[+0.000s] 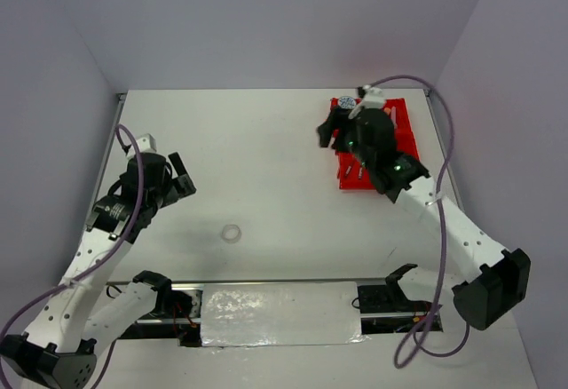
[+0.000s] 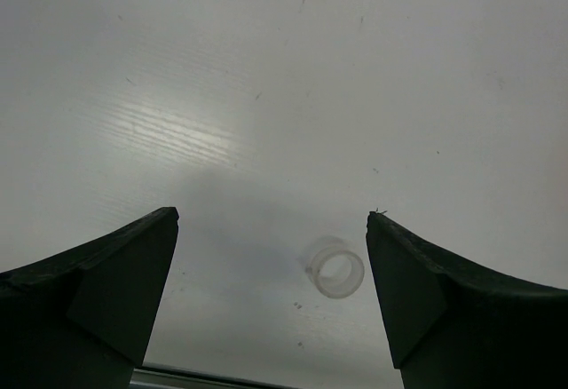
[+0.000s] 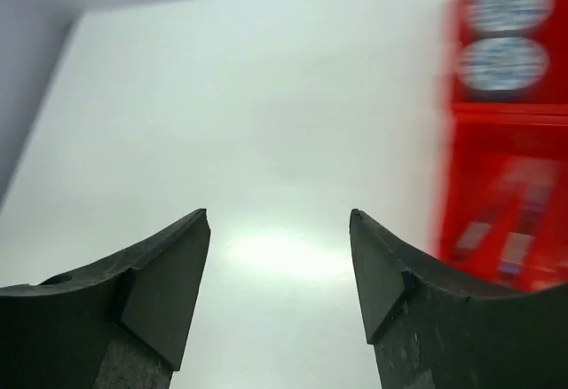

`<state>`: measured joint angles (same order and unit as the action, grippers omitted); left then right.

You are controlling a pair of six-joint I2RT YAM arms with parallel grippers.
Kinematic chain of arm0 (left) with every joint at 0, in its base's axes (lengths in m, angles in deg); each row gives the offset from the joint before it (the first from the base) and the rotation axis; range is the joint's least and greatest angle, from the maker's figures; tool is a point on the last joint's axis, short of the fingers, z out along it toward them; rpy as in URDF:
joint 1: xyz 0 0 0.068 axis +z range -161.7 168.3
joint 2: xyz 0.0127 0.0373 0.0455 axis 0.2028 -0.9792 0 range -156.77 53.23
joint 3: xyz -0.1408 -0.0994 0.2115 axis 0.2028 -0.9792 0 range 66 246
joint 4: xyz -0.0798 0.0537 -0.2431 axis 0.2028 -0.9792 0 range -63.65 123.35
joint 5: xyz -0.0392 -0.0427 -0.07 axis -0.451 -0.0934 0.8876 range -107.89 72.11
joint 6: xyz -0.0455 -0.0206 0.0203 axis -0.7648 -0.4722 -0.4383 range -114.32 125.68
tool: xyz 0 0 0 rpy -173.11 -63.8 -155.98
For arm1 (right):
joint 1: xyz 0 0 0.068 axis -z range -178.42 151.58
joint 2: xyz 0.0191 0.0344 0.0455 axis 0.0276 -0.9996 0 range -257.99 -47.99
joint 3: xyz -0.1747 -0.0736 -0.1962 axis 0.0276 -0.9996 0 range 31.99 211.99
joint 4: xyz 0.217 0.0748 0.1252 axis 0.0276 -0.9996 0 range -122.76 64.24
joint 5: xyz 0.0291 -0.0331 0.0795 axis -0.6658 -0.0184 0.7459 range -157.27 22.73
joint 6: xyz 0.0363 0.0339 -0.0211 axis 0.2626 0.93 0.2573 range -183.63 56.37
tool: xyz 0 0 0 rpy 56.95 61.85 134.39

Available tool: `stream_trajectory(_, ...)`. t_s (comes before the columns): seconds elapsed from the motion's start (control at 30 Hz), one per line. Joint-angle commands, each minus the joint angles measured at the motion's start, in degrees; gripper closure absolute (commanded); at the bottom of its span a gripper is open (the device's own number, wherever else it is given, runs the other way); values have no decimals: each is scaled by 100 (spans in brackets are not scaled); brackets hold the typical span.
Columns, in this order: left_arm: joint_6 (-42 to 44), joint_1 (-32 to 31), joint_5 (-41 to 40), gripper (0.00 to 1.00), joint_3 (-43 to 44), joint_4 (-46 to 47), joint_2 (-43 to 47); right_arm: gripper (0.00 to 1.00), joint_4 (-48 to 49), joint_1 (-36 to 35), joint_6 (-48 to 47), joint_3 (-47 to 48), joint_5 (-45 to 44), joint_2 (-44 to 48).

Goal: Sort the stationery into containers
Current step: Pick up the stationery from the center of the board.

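The left gripper (image 1: 181, 174) hangs over the left side of the table (image 1: 266, 158), its jaws spread wide with only bare tabletop between them. In its wrist view (image 2: 275, 220) a clear ring (image 2: 335, 267) lies flat on the table below, nearer the right finger and touching neither.

From above, the ring (image 1: 232, 234) sits alone near the middle of the table, towards the near edge, to the right of the left gripper and well apart from everything else.

The right gripper (image 1: 330, 133) is at the far right, at the left edge of the red tray (image 1: 406, 127). Its wrist view (image 3: 280, 216) shows the jaws apart and gripping nothing, with white table between them and the tray (image 3: 506, 114) just to their right.

In that blurred view, two blue-patterned tape rolls (image 3: 508, 7) lie side by side in a far compartment of the tray. The compartment nearer the camera holds a few short sticks (image 3: 510, 220), too smeared to tell their colours. From above, the arm covers much of the tray; one roll (image 1: 346, 103) shows at its far left corner.
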<state>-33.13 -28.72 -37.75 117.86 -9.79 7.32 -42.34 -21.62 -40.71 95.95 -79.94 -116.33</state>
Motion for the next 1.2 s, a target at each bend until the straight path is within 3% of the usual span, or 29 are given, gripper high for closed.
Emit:
stream_trajectory(0.0,303,32,-553,1,596,-115,-251,29,837,-1192,-7,-507,625,-327)
stream_trajectory(0.03,321,32,-720,1,659,-151,-295,29,1023,-1918,-41,-543,712,-495)
stream_trajectory(0.13,444,32,-1036,1,694,-151,-252,29,666,-2984,-138,331,371,-1601)
stream_trajectory(0.23,270,40,-1353,1,607,-247,-77,30,33,-3601,-130,1289,-147,-2744)
stream_trajectory(0.5,66,216,-1601,1,378,-178,671,47,-540,-4148,11,1980,-333,-4038)
stream_trajectory(0.63,215,295,-1355,1,334,-72,715,50,-416,-4263,11,1891,150,-4301)
stream_trajectory(0.97,391,383,-994,1,308,42,557,55,-609,-4289,-50,2181,36,-5004)
stream_trajectory(1.1,453,409,-915,1,299,86,565,75,-645,-4307,-77,2244,229,-5163)
stream_trajectory(1.17,479,410,-845,1,281,121,548,97,-645,-4281,-86,2226,238,-5085)
